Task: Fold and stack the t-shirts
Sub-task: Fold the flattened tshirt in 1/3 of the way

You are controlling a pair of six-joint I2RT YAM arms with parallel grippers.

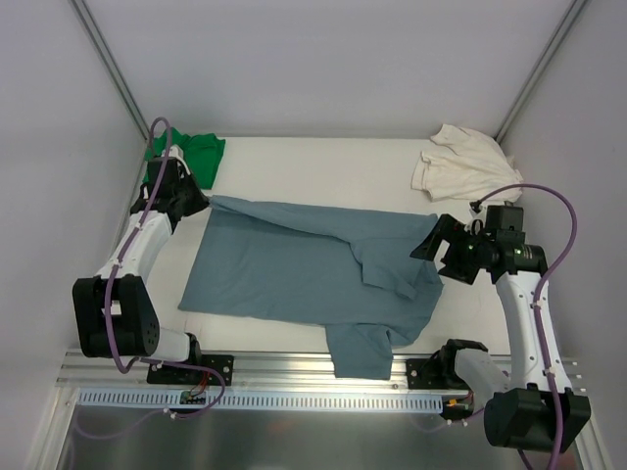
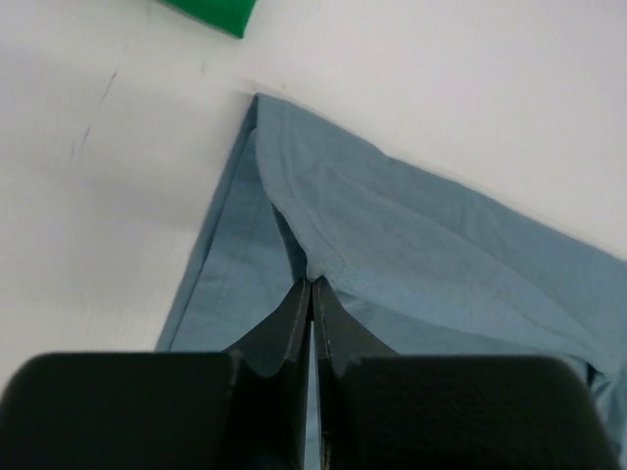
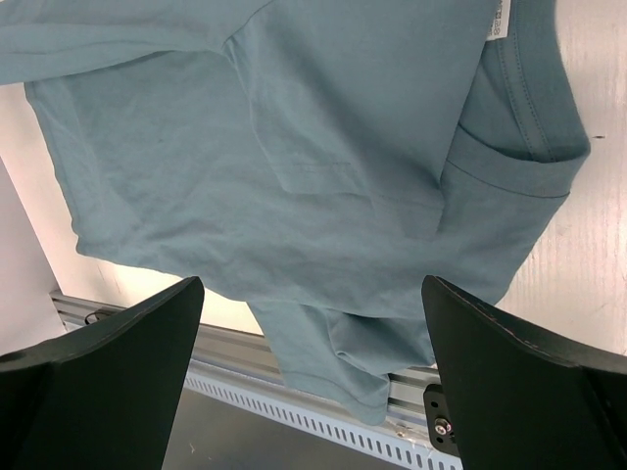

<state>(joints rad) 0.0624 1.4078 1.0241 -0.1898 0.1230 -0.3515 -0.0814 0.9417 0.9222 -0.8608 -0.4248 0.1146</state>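
The blue-grey t-shirt [image 1: 294, 269] lies spread on the white table, one sleeve hanging over the front rail [image 1: 361, 354]. My left gripper [image 1: 203, 201] is shut on its far-left corner; in the left wrist view the fingertips [image 2: 312, 284] pinch a fold of the blue cloth [image 2: 411, 245]. My right gripper [image 1: 431, 245] is open and empty above the shirt's right side; the right wrist view shows the shirt [image 3: 294, 147] with its white neck tag [image 3: 500, 18] below the spread fingers. The green t-shirt [image 1: 191, 152] lies bunched at the far left. The cream-white t-shirt [image 1: 460, 162] lies crumpled at the far right.
White walls close in the table on the left, right and back. The aluminium rail [image 1: 294, 377] runs along the front edge with both arm bases on it. A corner of the green shirt [image 2: 211, 12] shows at the top of the left wrist view.
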